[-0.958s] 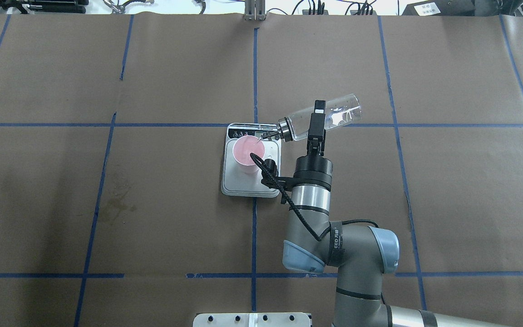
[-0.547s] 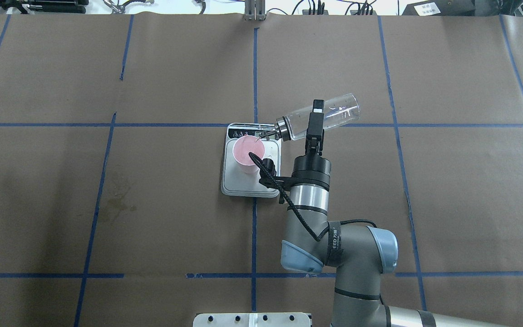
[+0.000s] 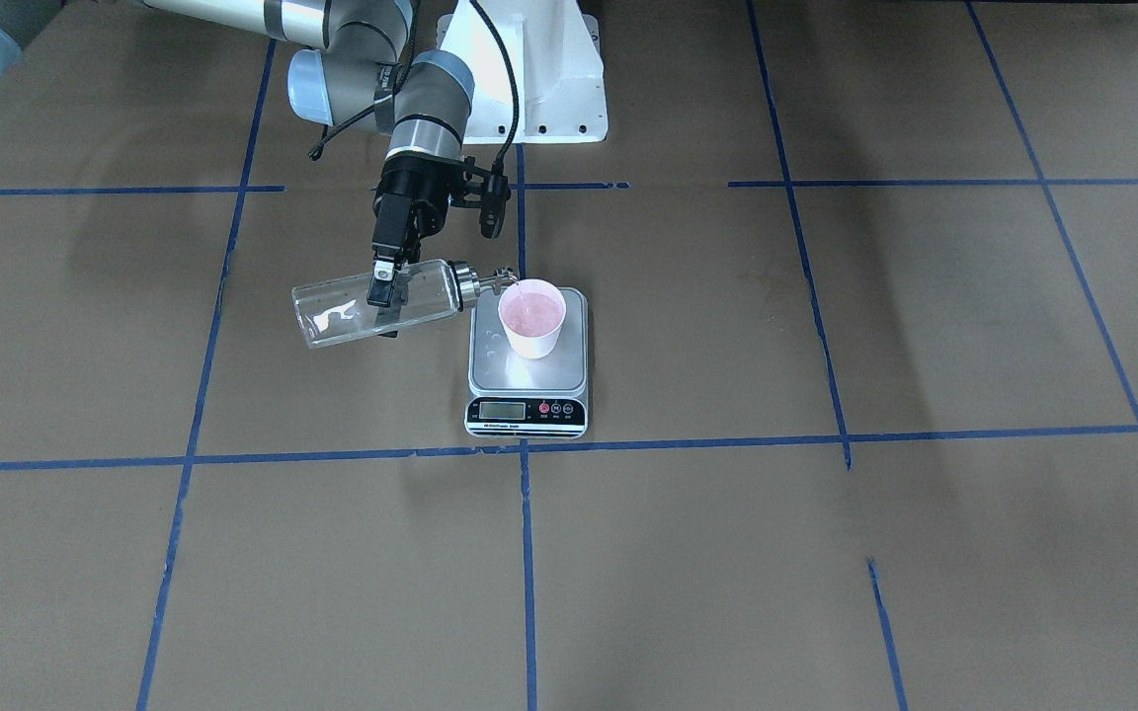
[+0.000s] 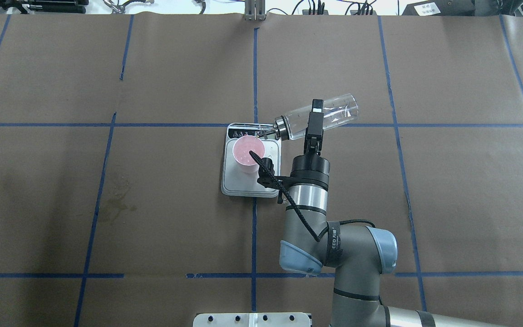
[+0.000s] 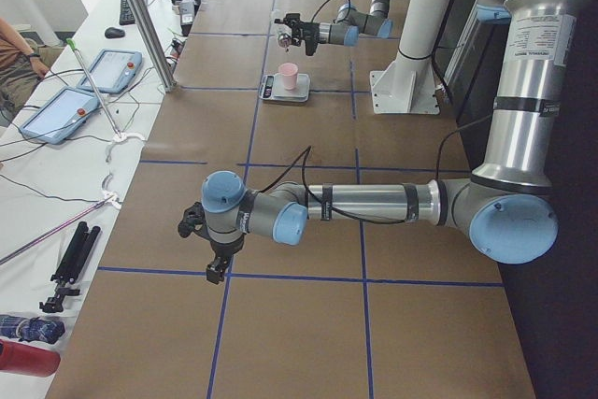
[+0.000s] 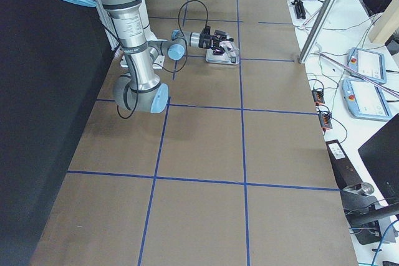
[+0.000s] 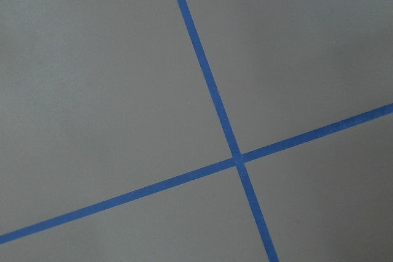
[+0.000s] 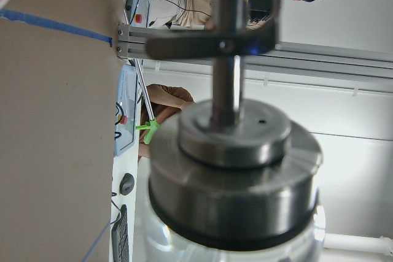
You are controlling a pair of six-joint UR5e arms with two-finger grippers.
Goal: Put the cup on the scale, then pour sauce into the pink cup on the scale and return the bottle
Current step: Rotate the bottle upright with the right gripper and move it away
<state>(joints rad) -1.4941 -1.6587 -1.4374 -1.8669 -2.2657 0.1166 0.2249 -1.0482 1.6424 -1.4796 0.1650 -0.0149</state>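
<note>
A black strap (image 4: 335, 239) on the arm well behind the right hand (image 4: 314, 120) reads "EED", while the print on the scale (image 4: 243, 184) beside it is too small to read.

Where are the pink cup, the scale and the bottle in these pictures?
cup (image 3: 531, 314), exterior front-facing view, on its pink inside.
scale (image 3: 570, 371), exterior front-facing view, on the bare steel platform beside the cup.
bottle (image 4: 338, 110), overhead exterior view, on the clear glass body near its base.

Robotics lab: arms (image 5: 374, 203) standing at paper-covered table (image 4: 425, 204), blue tape (image 4: 254, 68) gridding it; teach pendants (image 5: 115, 70) lying on side bench (image 5: 47, 165).
</note>
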